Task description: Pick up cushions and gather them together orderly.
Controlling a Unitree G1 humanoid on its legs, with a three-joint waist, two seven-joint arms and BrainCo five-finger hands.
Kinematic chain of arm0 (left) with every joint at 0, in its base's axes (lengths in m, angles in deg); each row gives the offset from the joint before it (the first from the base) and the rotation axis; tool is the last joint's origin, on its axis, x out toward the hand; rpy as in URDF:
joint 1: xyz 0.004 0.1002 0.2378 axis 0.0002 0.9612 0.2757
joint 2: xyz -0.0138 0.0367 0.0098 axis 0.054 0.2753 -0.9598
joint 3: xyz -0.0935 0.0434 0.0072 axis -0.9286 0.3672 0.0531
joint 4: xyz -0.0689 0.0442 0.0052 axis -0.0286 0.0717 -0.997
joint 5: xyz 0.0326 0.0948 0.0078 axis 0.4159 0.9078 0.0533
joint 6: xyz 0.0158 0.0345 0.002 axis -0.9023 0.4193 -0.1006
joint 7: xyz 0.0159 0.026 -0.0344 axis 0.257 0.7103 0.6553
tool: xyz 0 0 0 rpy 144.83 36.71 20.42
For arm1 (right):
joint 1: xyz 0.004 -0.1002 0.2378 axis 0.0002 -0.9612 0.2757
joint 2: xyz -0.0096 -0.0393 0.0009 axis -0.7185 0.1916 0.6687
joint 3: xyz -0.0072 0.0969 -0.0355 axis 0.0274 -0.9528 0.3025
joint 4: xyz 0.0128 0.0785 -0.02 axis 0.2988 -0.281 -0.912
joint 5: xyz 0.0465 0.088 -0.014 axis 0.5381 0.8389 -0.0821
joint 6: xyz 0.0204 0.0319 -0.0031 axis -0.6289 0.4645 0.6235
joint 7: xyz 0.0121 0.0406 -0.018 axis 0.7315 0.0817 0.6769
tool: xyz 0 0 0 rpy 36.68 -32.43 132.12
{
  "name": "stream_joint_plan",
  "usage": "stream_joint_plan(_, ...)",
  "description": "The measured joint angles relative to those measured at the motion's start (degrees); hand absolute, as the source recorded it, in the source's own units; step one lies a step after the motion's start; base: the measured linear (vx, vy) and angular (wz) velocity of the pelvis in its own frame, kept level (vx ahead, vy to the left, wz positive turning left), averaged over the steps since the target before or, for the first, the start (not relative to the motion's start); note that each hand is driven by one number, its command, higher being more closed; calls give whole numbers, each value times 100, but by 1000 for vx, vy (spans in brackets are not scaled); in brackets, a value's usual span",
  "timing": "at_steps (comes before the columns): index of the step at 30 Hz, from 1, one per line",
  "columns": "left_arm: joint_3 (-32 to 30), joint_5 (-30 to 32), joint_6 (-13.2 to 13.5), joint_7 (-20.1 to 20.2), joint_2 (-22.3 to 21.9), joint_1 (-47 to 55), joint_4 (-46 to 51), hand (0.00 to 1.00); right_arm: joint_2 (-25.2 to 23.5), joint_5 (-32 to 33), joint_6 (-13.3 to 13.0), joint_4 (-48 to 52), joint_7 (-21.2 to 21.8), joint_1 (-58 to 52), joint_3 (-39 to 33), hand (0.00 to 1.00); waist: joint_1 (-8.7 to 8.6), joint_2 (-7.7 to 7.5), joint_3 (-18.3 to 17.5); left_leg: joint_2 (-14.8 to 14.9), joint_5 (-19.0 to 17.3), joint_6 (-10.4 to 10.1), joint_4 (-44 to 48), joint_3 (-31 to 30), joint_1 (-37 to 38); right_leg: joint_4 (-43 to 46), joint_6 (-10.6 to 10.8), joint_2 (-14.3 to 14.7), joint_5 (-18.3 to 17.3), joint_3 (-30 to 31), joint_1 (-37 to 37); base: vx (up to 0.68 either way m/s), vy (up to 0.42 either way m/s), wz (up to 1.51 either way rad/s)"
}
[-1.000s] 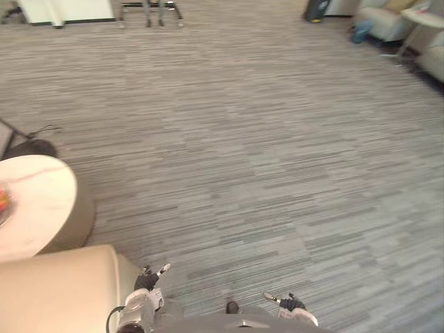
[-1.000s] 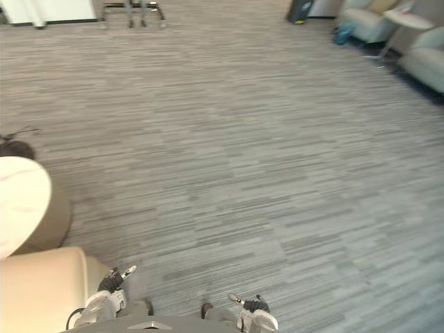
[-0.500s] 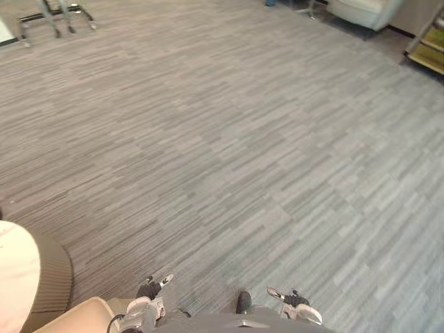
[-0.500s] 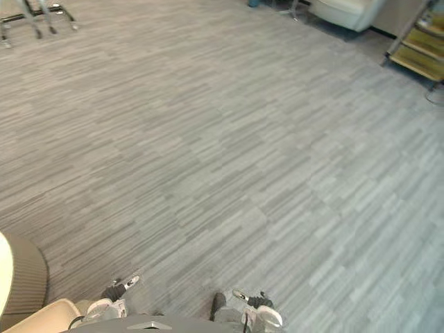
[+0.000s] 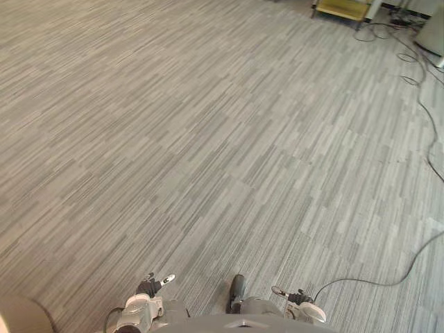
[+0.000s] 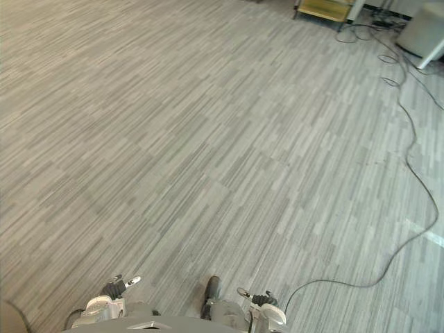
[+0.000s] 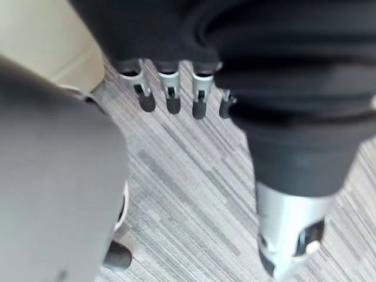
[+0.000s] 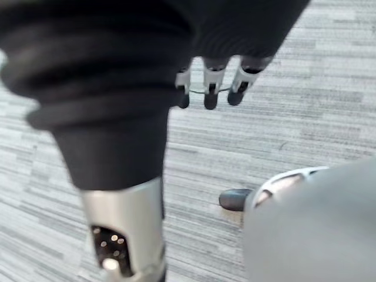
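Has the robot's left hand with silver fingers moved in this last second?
Yes. The left hand hangs about as low as before, but it moved over the grey striped carpet as the camera turned.

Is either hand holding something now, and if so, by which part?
Nothing is held. The left hand and the right hand both hang open above the carpet.

A grey striped carpet (image 5: 208, 139) is laid across the whole floor. At its far right end a low yellow shelf (image 5: 340, 8) is seen, with a pale rounded seat (image 6: 424, 31) set near it.
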Motion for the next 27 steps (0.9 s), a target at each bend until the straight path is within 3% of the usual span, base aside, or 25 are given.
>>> stream_joint_plan(3,-32,-13,7,4,-72,52,203,0,-16,22,0,82,-10,-31,-2,0,49,65,23,-209,-321,43,-222,-166,-400,37,47,-56,-52,357,72,65,109,-70)
stream_joint_plan(5,-81,-13,8,4,-102,41,337,0,-58,21,-6,290,-14,-103,12,0,79,73,29,-268,-321,45,-750,-176,-650,7,79,-60,-76,538,52,42,138,-59)
stream_joint_plan(6,-122,-13,8,4,-141,50,382,0,-55,19,-2,328,-16,-132,30,0,99,100,33,-349,-329,27,-1437,-332,-641,-79,101,-14,-89,644,40,60,154,-76)
stream_joint_plan(7,-160,-12,16,2,-239,140,389,0,-17,17,-3,380,-22,-133,60,0,232,268,-37,-286,-25,137,-1776,-345,-659,7,163,182,-182,747,13,151,189,-102)
stream_joint_plan(8,-170,-18,45,5,-222,149,400,0,-45,22,-3,490,-42,-138,63,0,292,206,-47,-313,36,150,-1812,-207,-665,1044,193,85,-531,764,-335,231,159,-70)
stream_joint_plan(9,-165,-11,36,12,-144,118,405,0,-109,21,4,465,-92,-148,45,0,240,102,-30,-430,38,150,-1834,-182,-609,1395,265,-46,-750,802,-318,278,136,-23)
stream_joint_plan(10,-163,-9,36,19,-84,126,405,0,-165,19,18,435,-126,-147,13,0,204,-100,-74,-561,34,159,-1814,-165,-564,1444,357,-160,-952,822,-203,288,85,2)
stream_joint_plan(11,-169,-15,35,9,-11,157,433,0,-235,18,21,411,-136,-176,-23,0,222,-188,-95,-725,-54,268,-1729,-172,-563,1307,506,-275,-1239,929,-119,268,124,-24)
stream_joint_plan(13,-174,-15,29,7,-47,214,441,0,-313,14,2,483,-131,-195,-23,0,301,-210,-256,-879,-175,361,-1746,-107,-563,1436,655,-380,-1461,1162,-269,244,175,-48)
stream_joint_plan(15,-160,-7,22,13,-17,208,380,0,-364,7,-1,494,-110,-184,-25,0,288,-321,-313,-1127,-236,463,-1897,86,-317,2406,1011,-658,-1701,1253,-580,324,129,-25)
stream_joint_plan(17,-135,12,-29,8,9,219,333,0,-348,-31,-3,523,-92,-158,-24,0,195,-349,-311,-1216,-392,614,-1899,186,67,3715,1248,-894,-1602,1172,-942,398,86,-11)
stream_joint_plan(18,-63,40,-33,5,12,240,337,0,-331,-36,-2,531,-77,-120,-18,0,163,-335,-283,-1196,-497,624,-1961,171,397,4500,1213,-992,-1221,1009,-1132,456,66,-14)
stream_joint_plan(19,-35,41,-33,7,14,244,341,0,-320,-37,-3,542,-76,-115,-19,0,155,-326,-260,-1180,-530,635,-2029,168,566,4838,1174,-1006,-1147,911,-1232,381,26,-8)
stream_joint_plan(20,-29,40,-34,5,14,228,342,0,-314,-38,-4,540,-74,-114,-19,0,135,-278,-221,-1151,-583,618,-2115,152,771,5203,1075,-1069,-1197,778,-1356,302,-21,-1)
stream_joint_plan(21,-33,36,-34,3,26,185,343,0,-327,-42,-2,545,-49,-76,0,0,81,-333,-216,-1052,-662,553,-2235,111,1057,5433,854,-1086,-1430,501,-1595,374,-68,7)
stream_joint_plan(22,-36,36,-34,3,26,174,341,0,-327,-43,-5,551,-7,-43,-2,0,36,-333,-211,-986,-702,509,-2298,78,1148,5412,772,-1080,-1539,315,-1756,378,-91,6)
stream_joint_plan(25,-44,36,-41,0,-11,162,321,0,-265,-123,-2,539,36,106,-5,0,-69,-290,-144,-776,-676,445,-2854,75,1696,4580,483,-1000,-1690,-161,-2424,456,-176,1)
stream_joint_plan(27,47,43,-36,-4,22,122,239,0,-257,-148,-9,527,35,106,-7,0,-156,-331,-117,-729,-607,322,-3047,-9,1985,3104,446,-904,-1057,-139,-2608,605,-292,13)
